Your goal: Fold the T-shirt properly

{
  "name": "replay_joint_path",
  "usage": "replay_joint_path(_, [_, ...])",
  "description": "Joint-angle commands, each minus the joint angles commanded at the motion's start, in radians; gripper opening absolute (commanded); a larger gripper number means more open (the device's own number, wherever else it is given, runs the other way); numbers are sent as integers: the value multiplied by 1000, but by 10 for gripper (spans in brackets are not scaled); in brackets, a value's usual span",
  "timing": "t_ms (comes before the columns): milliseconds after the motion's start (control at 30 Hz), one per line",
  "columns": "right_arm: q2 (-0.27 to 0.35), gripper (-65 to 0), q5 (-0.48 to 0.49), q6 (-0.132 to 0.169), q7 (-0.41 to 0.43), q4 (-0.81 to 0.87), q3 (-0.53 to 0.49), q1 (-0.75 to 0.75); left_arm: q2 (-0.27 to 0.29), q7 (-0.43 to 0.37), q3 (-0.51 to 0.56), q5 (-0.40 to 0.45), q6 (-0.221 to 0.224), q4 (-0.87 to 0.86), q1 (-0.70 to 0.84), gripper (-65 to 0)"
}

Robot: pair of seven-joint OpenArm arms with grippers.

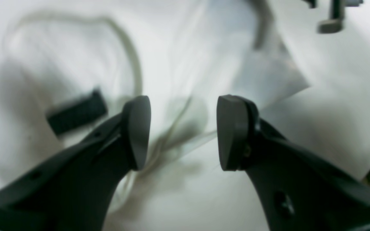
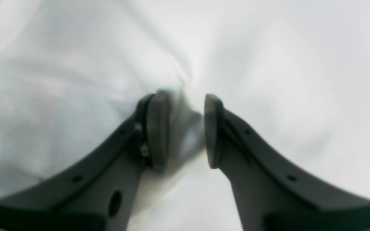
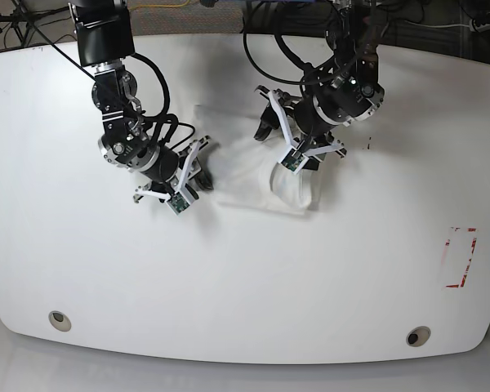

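Observation:
The white T-shirt [image 3: 243,167] lies crumpled on the tabletop between my two arms. In the left wrist view its cloth [image 1: 188,48] fills part of the frame, with the curved collar seam and the black neck tag [image 1: 77,112] to the left of the jaws. My left gripper [image 1: 184,128] is open, jaws wide apart just above the cloth by the collar; in the base view it [image 3: 288,149] is over the shirt's right part. My right gripper [image 2: 183,128] is shut on a raised fold of the shirt [image 2: 75,64] at its left edge [image 3: 202,167]. The emblem is hidden.
The white table [image 3: 253,286] stretches wide around the shirt. A red outlined mark [image 3: 461,257] is at the right. Two round holes [image 3: 59,319] sit near the front edge. Cables hang behind the arms at the back.

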Motion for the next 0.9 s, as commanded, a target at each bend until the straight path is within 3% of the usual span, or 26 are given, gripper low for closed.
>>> replay_joint_path(300, [2, -477, 2, 0, 60, -2, 2, -98, -75, -3, -2, -5, 0, -324, -186, -344])
replay_joint_path(567, [-8, -477, -6, -15, 58, 106, 3, -219, -94, -68, 6, -2, 0, -443, -288, -344])
replay_joint_path(733, [-43, -477, -8, -77, 58, 160, 3, -290, -91, -72, 48, -3, 0, -516, -364, -344])
replay_joint_path(900, [-83, -477, -8, -97, 58, 193, 2, -330, -89, -74, 97, -6, 0, -569, -436, -344])
